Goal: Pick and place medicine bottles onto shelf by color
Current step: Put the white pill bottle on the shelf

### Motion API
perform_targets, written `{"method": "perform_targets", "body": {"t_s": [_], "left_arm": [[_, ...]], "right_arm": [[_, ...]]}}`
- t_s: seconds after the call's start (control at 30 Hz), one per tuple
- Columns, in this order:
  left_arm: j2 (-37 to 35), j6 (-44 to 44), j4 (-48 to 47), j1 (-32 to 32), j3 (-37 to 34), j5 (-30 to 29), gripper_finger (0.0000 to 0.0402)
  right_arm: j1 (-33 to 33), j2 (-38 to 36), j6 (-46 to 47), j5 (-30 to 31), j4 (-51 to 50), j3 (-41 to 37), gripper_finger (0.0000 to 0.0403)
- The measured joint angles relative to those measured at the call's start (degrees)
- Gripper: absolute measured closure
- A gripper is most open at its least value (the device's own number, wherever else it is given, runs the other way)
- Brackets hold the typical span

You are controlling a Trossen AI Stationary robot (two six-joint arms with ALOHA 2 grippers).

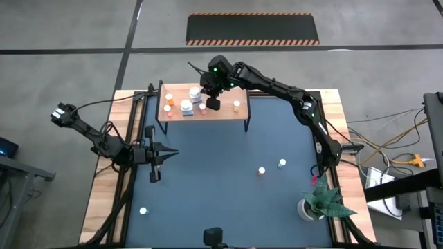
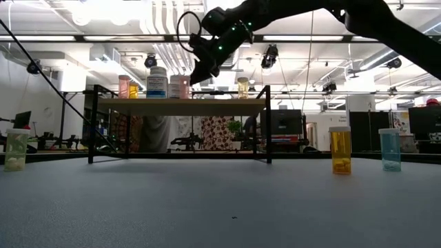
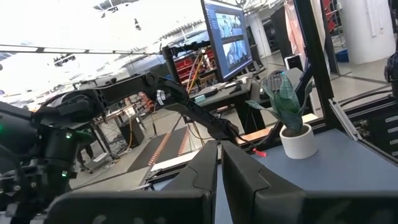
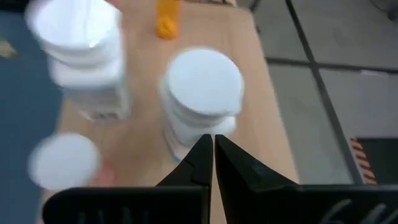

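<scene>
Right gripper hangs over the shelf at the far side of the desk, jaws closed tight together and empty, tips just above a big white-capped bottle in the wrist view. A second large white bottle stands beside it; an orange bottle sits farther along the board. From the low view, the shelf carries a row of bottles left of the gripper and one yellowish bottle to its right.

On the mat: an orange bottle, a white-capped one near it, and another at the near left.

Left gripper waits over the desk's left side, jaws shut, empty.
</scene>
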Motion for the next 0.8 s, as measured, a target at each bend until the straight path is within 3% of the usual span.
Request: {"method": "perform_targets", "body": {"t_s": [0.43,0.8], "left_arm": [[0.1,0.7,0.0,0.0,0.0,0.0,0.0396],[0.0,0.8,0.1,0.0,0.0,0.0,0.0396]], "right_arm": [[-0.4,0.0,-0.8,2.0,-1.8,0.1,0.0394],[-0.2,0.7,1.2,-1.8,4.5,-0.2,0.0394]]}}
